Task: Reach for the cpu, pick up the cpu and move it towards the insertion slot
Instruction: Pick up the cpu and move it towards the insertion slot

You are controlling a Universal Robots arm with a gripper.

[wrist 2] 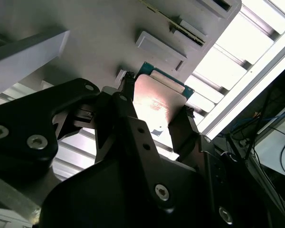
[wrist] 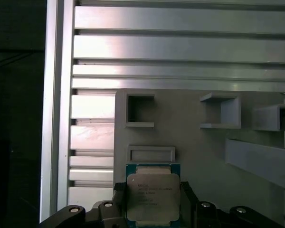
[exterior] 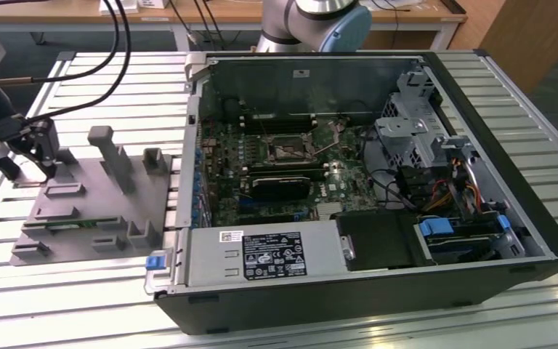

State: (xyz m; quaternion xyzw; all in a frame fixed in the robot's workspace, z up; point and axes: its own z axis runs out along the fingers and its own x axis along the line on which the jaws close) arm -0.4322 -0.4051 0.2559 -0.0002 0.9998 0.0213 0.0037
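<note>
Plainly, the black two-fingered gripper is closed on the small, flat, square cpu with its silver-grey metal top and green rim. In both wrist views its dark fingers press against two opposite edges of the chip, with nothing else between them. The cpu sits over the pale grey plastic fixture plate, just beside a shallow rectangular grey recess moulded into it (whether the chip is lifted clear of the plate or resting on it cannot be told). In the exterior view the gripper hangs over a corner of that plate at the exterior view's left, above the slatted aluminium worktop. The insertion slot, a square black socket with a silvery metal frame, lies well apart from the gripper. It is on the dark green circuit board inside the open black computer case, which lies on its side towards the exterior view's right.
</note>
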